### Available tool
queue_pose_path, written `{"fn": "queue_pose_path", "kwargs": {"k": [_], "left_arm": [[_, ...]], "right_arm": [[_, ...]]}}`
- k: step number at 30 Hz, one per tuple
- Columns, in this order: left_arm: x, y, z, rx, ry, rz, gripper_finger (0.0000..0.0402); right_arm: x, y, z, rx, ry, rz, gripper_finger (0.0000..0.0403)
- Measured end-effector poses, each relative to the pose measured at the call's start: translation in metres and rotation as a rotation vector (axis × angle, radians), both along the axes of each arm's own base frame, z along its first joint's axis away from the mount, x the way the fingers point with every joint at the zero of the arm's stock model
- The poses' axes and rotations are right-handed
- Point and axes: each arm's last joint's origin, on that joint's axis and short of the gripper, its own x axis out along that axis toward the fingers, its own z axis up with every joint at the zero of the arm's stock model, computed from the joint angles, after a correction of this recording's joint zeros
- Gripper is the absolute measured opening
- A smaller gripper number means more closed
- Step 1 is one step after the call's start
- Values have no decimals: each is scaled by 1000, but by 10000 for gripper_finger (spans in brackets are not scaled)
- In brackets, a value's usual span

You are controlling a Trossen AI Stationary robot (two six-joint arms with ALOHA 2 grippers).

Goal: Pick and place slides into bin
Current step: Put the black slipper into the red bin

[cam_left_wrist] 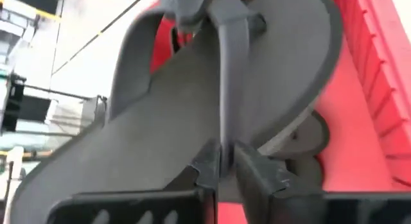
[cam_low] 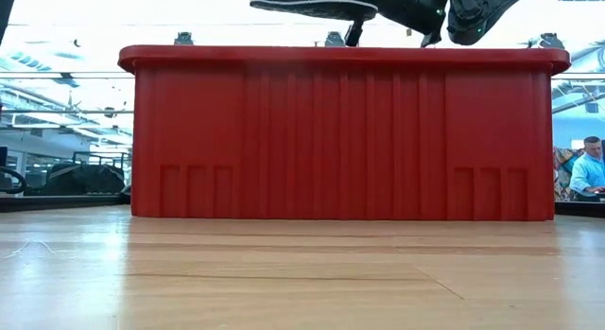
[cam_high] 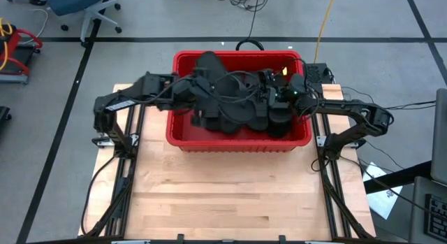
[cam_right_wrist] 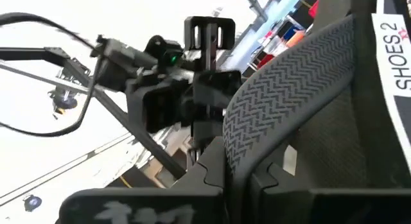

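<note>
Your red bin [cam_high: 183, 135] stands at the far middle of the wooden tabletop [cam_high: 223, 195], and both arms reach in over it from either side. Your left gripper [cam_left_wrist: 221, 161] is over the left half of the bin, its fingers [cam_left_wrist: 207, 165] starting to open around the thong strap of a flip-flop [cam_left_wrist: 192, 121], whose sole hangs tilted above the red floor. Your right gripper [cam_right_wrist: 239, 176] is over the right half, clamped on the edge of a ribbed-strap slide [cam_right_wrist: 289, 89] with a zigzag tread and a "SHOES 2" label showing. From table height, both sandals sit just above the bin's rim, the flip-flop roughly level and the slide off to its right. More black slides [cam_high: 241, 111] lie heaped inside the bin beneath the arms. A person [cam_low: 588, 169] shows in the room behind, far right.
</note>
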Motion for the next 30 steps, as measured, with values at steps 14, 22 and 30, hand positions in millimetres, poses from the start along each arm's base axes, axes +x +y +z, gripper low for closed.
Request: {"fn": "queue_pose_path", "kwargs": {"k": [14,22,30], "left_arm": [[-71,-38,42,-328,-313,223,177],[-113,-62,60,-368,-407,169,191],[-155,-60,77,-268,-461,69,191]], "right_arm": [[5,-2,-5,73,22,-168,1],[35,8,-39,217,122,-350,0],[77,-1,-85,258,262,-506,0]]}}
